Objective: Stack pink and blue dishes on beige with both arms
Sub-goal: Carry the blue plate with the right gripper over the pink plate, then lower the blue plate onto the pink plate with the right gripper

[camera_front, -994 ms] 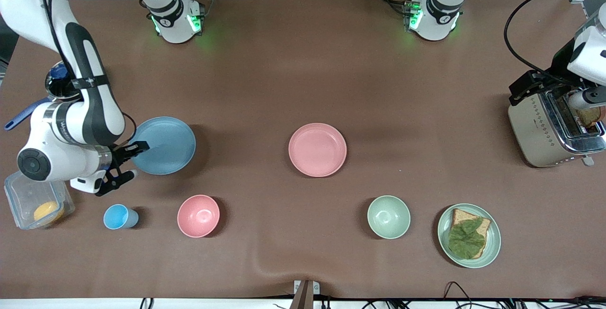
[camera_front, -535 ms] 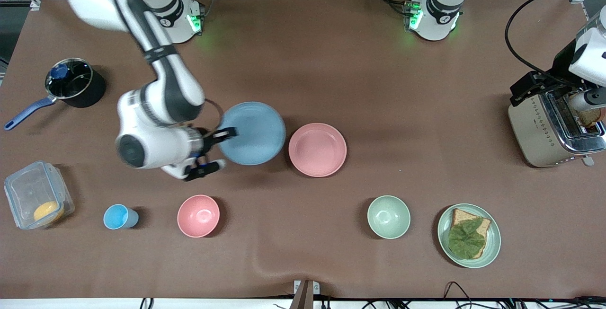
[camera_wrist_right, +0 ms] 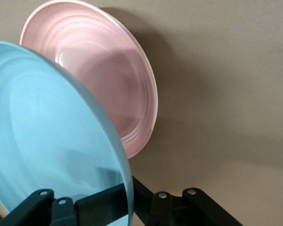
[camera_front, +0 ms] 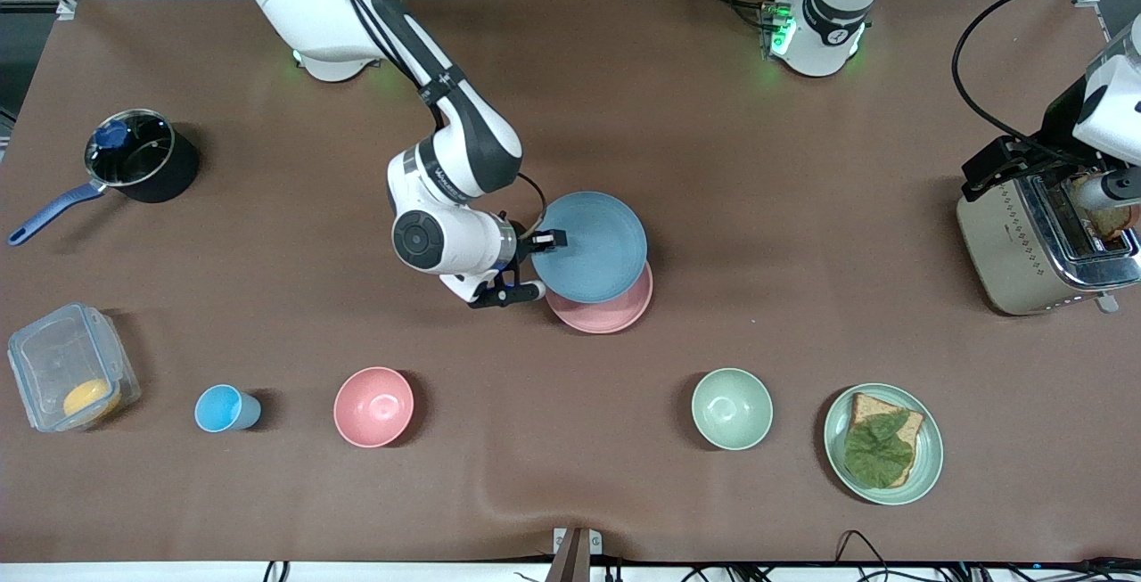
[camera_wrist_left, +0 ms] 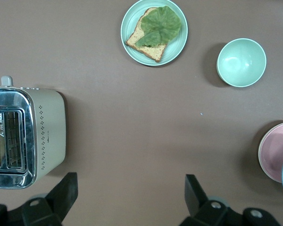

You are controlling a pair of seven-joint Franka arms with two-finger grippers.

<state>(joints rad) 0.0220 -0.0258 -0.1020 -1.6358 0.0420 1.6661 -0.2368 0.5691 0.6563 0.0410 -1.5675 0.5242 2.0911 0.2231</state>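
My right gripper (camera_front: 544,248) is shut on the rim of the light blue plate (camera_front: 593,248), which it holds tilted in the air. Most of the pale pink plate (camera_front: 611,316) on the middle of the table lies under it. In the right wrist view the blue plate (camera_wrist_right: 47,141) passes between the gripper (camera_wrist_right: 127,197) fingers, with the pink plate (camera_wrist_right: 108,94) below. My left gripper (camera_wrist_left: 130,195) hangs open and empty over bare table beside the toaster. Its wrist view catches the pink plate (camera_wrist_left: 276,150) at the edge. No beige plate is in view.
A toaster (camera_front: 1038,239) stands at the left arm's end. Nearer the front camera are a green bowl (camera_front: 732,408), a green plate (camera_front: 930,466) with bread and leaf, a pink bowl (camera_front: 373,406) and a blue cup (camera_front: 225,408). A pot (camera_front: 138,159) and a clear container (camera_front: 67,368) sit at the right arm's end.
My right arm has carried the blue plate from the right arm's end of the table to over the pink plate. The left arm has not moved.
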